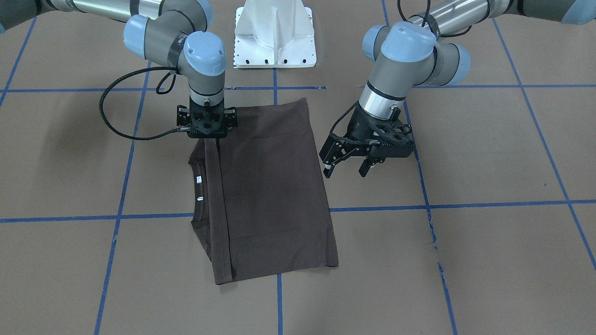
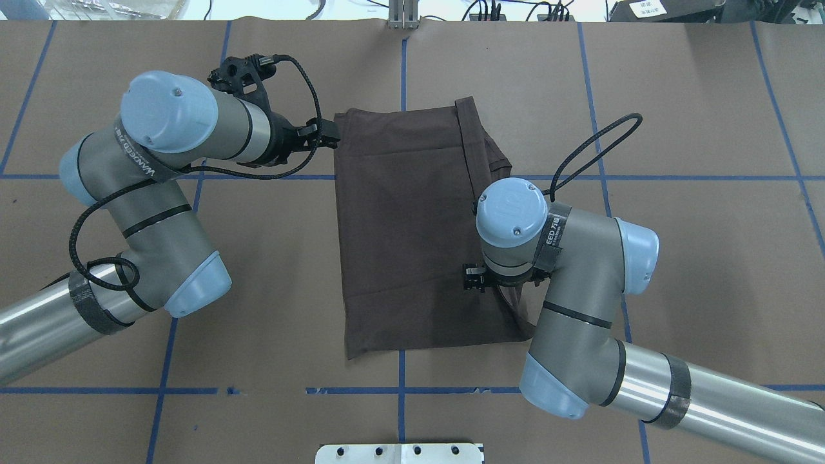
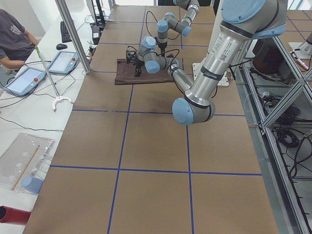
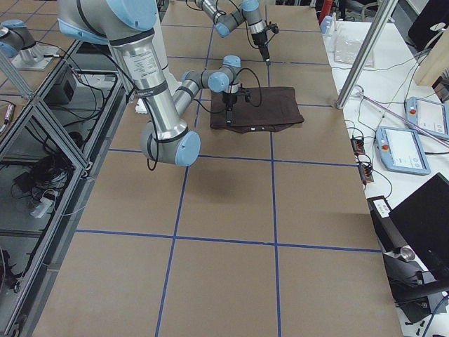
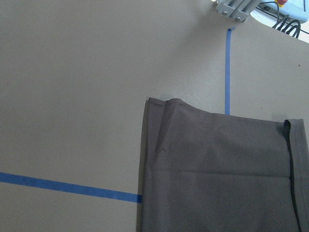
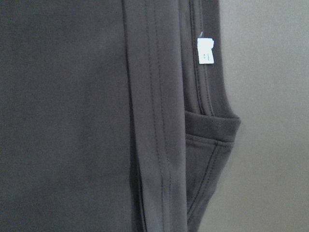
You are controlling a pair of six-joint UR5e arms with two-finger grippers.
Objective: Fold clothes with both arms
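Well, folded T-shirt [image 1: 274, 186] lies flat, left pincer [image 1: 345, 171] spread beside.

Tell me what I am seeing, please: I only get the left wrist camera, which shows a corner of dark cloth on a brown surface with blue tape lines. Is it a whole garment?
Observer: Yes. The front-facing view shows a dark brown-grey knit T-shirt, folded into a rough rectangle.
Visitor: Is the claw carrying my camera holding it?
Observer: No. The black two-finger left gripper is open and empty, beside the shirt's side edge.
Visitor: And the other arm?
Observer: The black right gripper points straight down over the side where the ribbed collar lies. I cannot tell whether it is gripping the cloth.
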